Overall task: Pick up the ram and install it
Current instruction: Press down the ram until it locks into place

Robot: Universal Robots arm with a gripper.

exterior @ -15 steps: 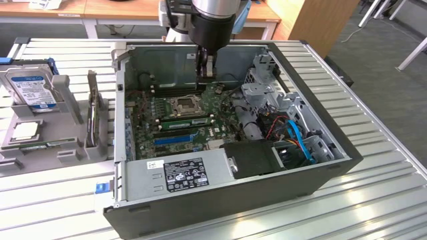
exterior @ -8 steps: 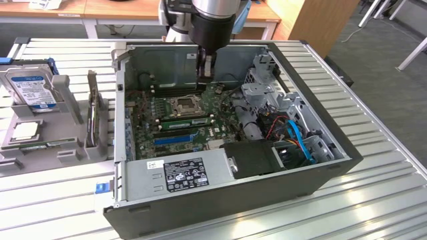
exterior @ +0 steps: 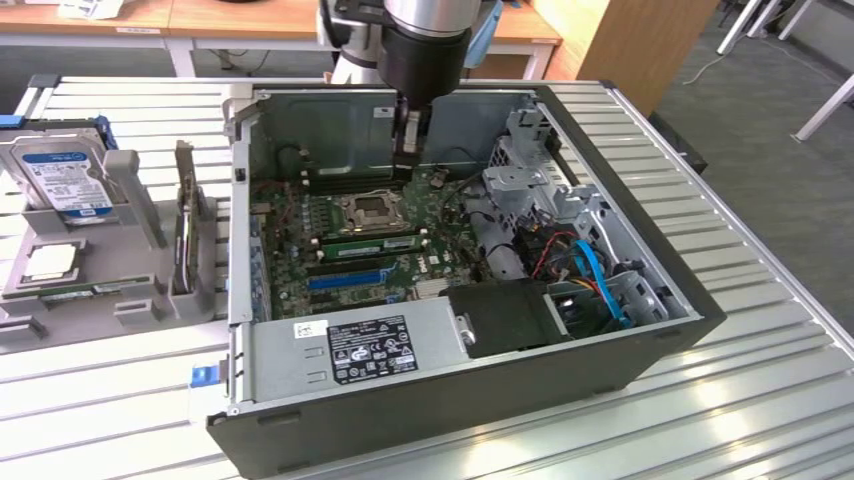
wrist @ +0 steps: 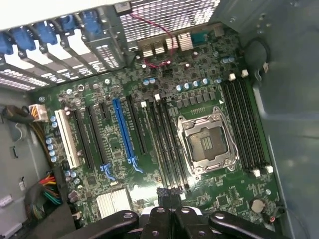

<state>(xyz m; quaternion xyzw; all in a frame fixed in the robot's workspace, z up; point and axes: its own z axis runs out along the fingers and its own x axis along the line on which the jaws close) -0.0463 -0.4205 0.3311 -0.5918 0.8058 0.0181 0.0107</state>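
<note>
computer case (exterior: 641, 345) open on slatted table (exterior: 747, 420); motherboard (wrist: 164, 134) inside | gripper (exterior: 407, 150) closed, lowered into case above memory slots (wrist: 167, 144) beside CPU socket (wrist: 207, 144) | ram (exterior: 371, 244) seated in slot just beside socket

The arm (exterior: 424, 15) is showing a bright silver, cylindrical metal segment at its upper end, with a pale blue part peeking out at the exterior view's right of it. Below that, a matte black, rounded housing is narrowing downward. From this housing the tool (exterior: 407, 150) is extending as slim, dark fingers (exterior: 412, 130) with a lighter metallic strip running along them. In the wrist view, the tool (wrist: 172, 206) is appearing as glossy black linkage bars spreading outward in a symmetrical pattern, joined by round silver pivot screws (wrist: 128, 216). Its narrow black fingertips (wrist: 164, 191) are catching small highlights along their edges.
</note>
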